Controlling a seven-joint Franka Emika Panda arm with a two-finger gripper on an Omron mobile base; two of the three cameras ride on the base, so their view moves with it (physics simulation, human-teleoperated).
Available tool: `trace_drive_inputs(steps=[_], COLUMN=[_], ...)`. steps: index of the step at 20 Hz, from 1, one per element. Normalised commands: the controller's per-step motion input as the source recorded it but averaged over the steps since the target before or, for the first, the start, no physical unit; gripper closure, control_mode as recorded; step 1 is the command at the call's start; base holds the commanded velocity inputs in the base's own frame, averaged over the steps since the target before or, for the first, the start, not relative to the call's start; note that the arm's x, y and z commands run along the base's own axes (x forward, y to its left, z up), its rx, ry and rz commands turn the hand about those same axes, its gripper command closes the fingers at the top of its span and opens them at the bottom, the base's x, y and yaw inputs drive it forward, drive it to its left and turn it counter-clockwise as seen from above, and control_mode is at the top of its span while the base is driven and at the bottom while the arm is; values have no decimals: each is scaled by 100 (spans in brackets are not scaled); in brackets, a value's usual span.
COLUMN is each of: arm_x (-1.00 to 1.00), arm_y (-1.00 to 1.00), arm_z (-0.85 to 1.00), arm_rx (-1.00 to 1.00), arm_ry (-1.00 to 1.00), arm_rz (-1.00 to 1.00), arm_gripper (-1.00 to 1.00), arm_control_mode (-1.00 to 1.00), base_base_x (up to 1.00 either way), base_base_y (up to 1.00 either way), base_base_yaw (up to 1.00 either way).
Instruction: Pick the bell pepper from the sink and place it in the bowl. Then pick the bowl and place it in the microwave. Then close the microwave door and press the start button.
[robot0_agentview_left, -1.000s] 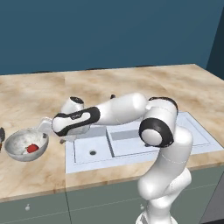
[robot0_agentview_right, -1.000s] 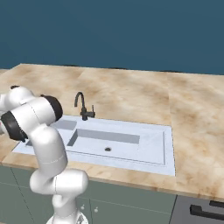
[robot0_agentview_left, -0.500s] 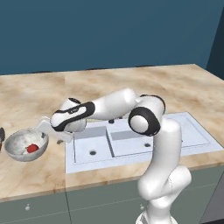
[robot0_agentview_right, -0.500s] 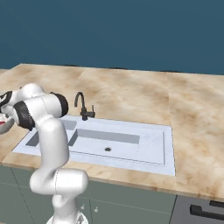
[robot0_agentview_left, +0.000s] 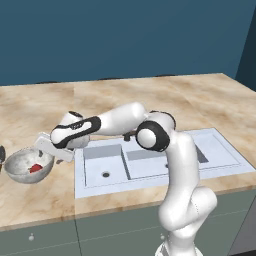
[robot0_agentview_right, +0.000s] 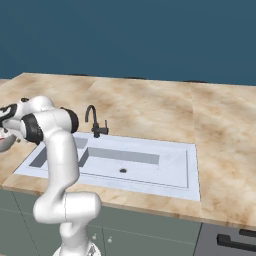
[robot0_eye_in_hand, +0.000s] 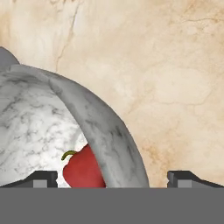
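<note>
— Fingers (robot0_eye_in_hand: 43, 178) spread wide, I've got them straddling the rim, nothing pinched.
— Progress?
— Sink (robot0_agentview_left: 150, 162) emptied. Bowl (robot0_agentview_left: 20, 167) on counter (robot0_agentview_left: 150, 97), pepper (robot0_eye_in_hand: 83, 168) inside. Bowl lift, microwave, door, start button all left.

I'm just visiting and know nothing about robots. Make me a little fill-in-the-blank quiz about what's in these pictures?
1. The red bell pepper lies inside the ____.
2. The bowl stands on the counter, to the ____ of the sink in the left base view.
3. The pincer is ____, its tips either side of the bowl's rim.
4. The dark faucet stands behind the ____.

Missing words: bowl; left; open; sink
</note>
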Motion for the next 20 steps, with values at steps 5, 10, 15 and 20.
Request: trace_drive_inputs(steps=[5,10,15,20], arm_x=[-1,-16,-29,-45], arm_y=[16,10,3,-2], arm_z=[-28,-13,-3,9], arm_rx=[0,0,0,0], arm_ry=[0,0,0,0], arm_rz=[0,0,0,0], arm_gripper=[-100,100,100,100], arm_control_mode=[-100,-100,-100,-100], base_base_x=[0,0,0,0], base_base_y=[0,0,0,0], base_base_yaw=[0,0,0,0])
